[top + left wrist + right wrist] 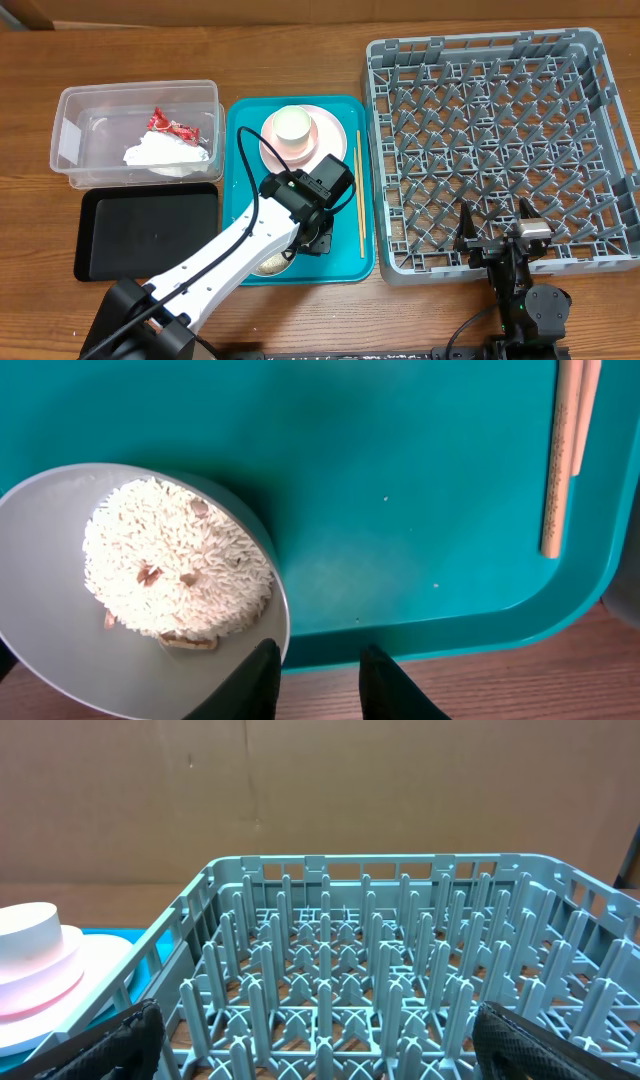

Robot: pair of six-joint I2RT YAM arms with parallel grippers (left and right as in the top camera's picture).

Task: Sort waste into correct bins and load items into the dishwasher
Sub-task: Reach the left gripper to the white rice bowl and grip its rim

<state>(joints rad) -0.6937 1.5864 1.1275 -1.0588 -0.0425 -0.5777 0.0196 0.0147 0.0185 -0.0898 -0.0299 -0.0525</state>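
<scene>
- Overhead: the left claw [305, 243] hung low over the near end of the teal tray [240, 112], right by the bowl [272, 265], which was mostly hidden under the arm.
- The pink plate [340, 135] sat at the tray's far end with the white cup [293, 125] on it, and the chopsticks [359, 195] lay along the tray's right side.
- The napkin [160, 155] and red wrapper [165, 122] lay inside the clear tub [70, 150], with the black tray [150, 232] just in front of it.
- The right claw [497, 225] hovered at the near edge of the grey rack [500, 150].
- Left wrist: the bowl [40, 620] held a mound of rice [175, 560]. The left claw [315, 680] stood slightly parted with nothing between its fingers [255, 680], one just beside the bowl's rim.
- Right wrist: the right claw [325, 1040] was spread wide and held nothing, with the rack [400, 950] ahead and the cup [35, 935] and plate [50, 1005] at left.
</scene>
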